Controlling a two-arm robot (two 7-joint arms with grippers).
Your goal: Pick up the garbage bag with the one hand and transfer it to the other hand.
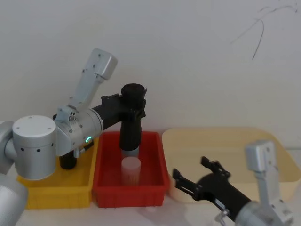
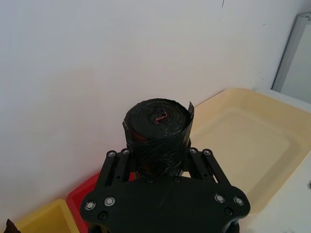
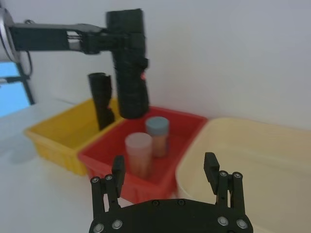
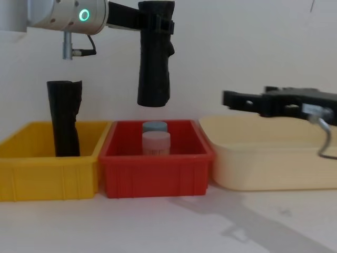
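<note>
Left claw (image 1: 133, 104) pinching a thick, wrinkled black plastic garbage bag roll (image 4: 154, 68) up in the air.
At 5 o'clock in the head view, the right claw (image 1: 188, 167) is low, fingers spread wide, holding nothing. At 7 o'clock sits a red plastic bin (image 1: 106, 188). The garbage bag roll hangs upright over the bin's far end, gripped near its top.
</note>
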